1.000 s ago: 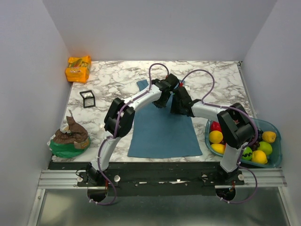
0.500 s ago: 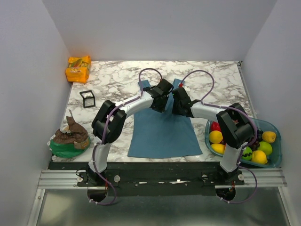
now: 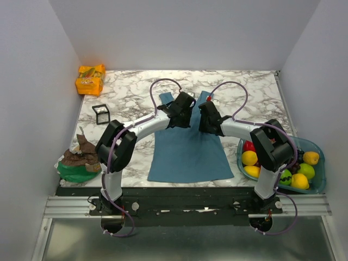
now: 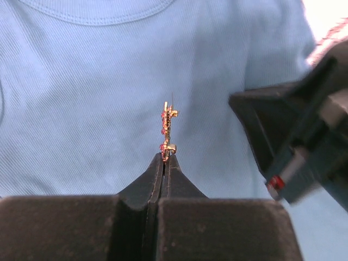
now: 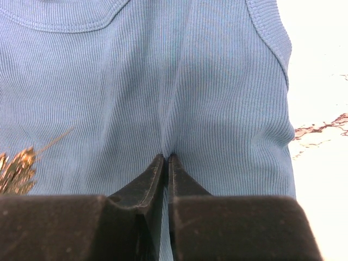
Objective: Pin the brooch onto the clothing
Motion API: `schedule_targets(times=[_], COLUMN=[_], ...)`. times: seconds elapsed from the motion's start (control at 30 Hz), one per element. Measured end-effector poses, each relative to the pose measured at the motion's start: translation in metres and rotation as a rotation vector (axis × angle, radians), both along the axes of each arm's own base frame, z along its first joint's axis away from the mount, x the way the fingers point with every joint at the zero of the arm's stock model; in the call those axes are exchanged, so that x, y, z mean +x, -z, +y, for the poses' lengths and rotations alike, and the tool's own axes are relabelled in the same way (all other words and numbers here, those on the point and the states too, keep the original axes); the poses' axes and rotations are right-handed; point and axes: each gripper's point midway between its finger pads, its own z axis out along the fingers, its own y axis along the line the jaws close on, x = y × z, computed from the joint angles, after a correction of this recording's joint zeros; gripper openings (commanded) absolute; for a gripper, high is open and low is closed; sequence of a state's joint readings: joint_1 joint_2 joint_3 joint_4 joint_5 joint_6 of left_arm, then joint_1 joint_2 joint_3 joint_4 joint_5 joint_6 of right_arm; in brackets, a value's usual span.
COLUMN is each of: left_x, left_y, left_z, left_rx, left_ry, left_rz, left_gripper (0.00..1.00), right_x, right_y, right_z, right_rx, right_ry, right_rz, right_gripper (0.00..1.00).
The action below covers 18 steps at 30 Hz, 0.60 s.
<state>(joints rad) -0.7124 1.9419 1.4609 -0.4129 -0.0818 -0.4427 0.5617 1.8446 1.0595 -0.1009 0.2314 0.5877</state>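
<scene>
Left wrist view, my left gripper (image 4: 165, 159) clamped on the brooch (image 4: 167, 130), right gripper (image 5: 166, 157) close beside, pinching a fold of the clothing (image 5: 228, 81) below its neckline edge (image 5: 65, 27).

Left arm (image 3: 142, 125) reaches from its base toward 1 o'clock, right arm (image 3: 239, 128) toward 11 o'clock, with the wrists side by side and close together. Left gripper (image 4: 165, 158) has its jaws pressed together, tips pinching the brooch (image 4: 167, 129) upright. Right gripper (image 5: 166, 159) has its jaws almost together, nipping a raised fold of the clothing (image 5: 223, 109).

The orange packet (image 3: 90, 79) bears print, perhaps red lettering, too small to read
</scene>
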Motion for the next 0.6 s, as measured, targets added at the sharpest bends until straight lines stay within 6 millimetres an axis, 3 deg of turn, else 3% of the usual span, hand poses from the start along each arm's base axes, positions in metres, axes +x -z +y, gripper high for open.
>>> schedule_targets(times=[0.2, 0.33, 0.6], left_x=[-0.013, -0.021, -0.019], left_y=[-0.007, 0.000, 0.003], left_z=[-0.020, -0.029, -0.029], left_rx=[-0.200, -0.302, -0.445], left_ry=[0.032, 0.053, 0.063], left_rz=[0.019, 0.061, 0.089], left_gripper=[0.00, 0.00, 0.00], right_x=[0.001, -0.005, -0.035], right_y=[-0.002, -0.005, -0.012], right_z=[0.005, 0.006, -0.017], right_rx=[0.025, 0.048, 0.054], right_ry=[-0.013, -0.026, -0.026], right_rz=[-0.006, -0.008, 0.019], right_gripper=[0.45, 0.52, 0.59])
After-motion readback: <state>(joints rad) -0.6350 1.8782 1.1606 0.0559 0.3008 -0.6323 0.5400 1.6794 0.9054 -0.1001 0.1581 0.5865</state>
